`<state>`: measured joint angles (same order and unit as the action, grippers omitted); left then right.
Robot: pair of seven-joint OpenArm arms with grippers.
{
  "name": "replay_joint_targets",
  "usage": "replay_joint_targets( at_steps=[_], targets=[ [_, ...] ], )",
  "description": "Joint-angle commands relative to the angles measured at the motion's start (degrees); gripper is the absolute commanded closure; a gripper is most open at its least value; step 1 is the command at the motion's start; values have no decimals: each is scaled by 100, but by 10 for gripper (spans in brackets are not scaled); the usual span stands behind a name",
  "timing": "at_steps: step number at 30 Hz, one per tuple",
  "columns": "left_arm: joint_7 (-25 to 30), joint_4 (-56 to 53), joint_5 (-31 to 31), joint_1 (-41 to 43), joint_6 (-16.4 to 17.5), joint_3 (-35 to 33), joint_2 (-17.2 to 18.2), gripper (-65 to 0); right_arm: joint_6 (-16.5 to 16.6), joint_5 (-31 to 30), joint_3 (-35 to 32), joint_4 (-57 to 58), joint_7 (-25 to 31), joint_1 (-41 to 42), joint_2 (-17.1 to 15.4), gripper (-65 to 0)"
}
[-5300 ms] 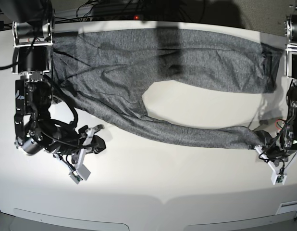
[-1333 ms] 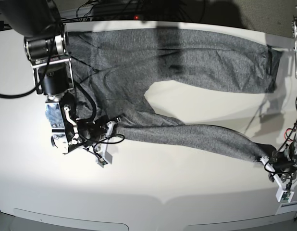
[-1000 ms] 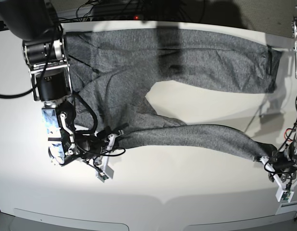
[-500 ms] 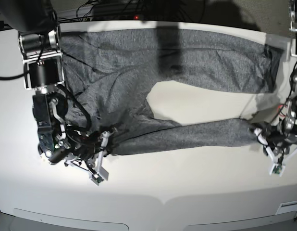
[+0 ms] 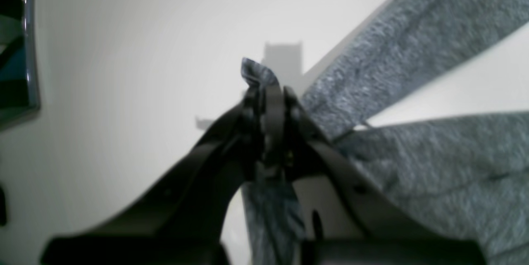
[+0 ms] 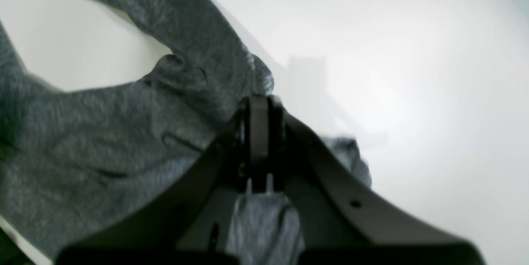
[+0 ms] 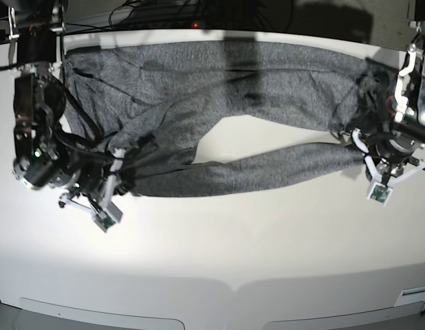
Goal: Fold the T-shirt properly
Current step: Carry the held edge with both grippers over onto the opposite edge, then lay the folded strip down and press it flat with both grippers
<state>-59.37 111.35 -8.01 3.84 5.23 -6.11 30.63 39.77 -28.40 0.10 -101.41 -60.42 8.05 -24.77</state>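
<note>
The T-shirt [image 7: 226, 103] lies spread across the far half of the white table [image 7: 219, 261], its grey body running from the far left to the far right, with one long sleeve [image 7: 247, 175] sweeping across the middle of the table nearer the camera and a bare patch of table showing between sleeve and body. The left gripper [image 7: 364, 148], at the right of the base view, is clamped on the end of that sleeve; in the left wrist view its jaws are pressed together with a small tuft of grey fabric [image 5: 256, 72] sticking out past the tips and more cloth hanging beneath them. The right gripper [image 7: 120, 161], at the left of the base view, is likewise clenched on a bunch of the shirt where the sleeve meets the body; the right wrist view shows its jaws closed with cloth gathered just beyond the tips and a fold [image 6: 264, 223] drooping under them. The left arm [image 7: 405, 117] comes down from the far right corner, its wrist angled inward over the sleeve end. The right arm [image 7: 34, 130] reaches down the left edge and bends inward toward the shirt.
</note>
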Motion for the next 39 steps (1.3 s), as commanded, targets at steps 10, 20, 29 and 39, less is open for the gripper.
replay_joint_targets(
  at_steps=[10,20,29,39],
  targets=[
    [-317,946,879,627,-188,44,101,0,23,-273,870,-708,37,-1091,-94,0],
    [-660,953,1270,1134,-227,44,98,0,23,-271,1377,-1508,42,-2402,-92,0],
    [-507,953,1272,1665,-404,44,98,0,23,-380,2236,-2144,61,-3248,-92,0],
    [201,951,1266,2124,-597,44,96,0,23,-374,2271,-2120,243,-3799,214,0]
  ],
)
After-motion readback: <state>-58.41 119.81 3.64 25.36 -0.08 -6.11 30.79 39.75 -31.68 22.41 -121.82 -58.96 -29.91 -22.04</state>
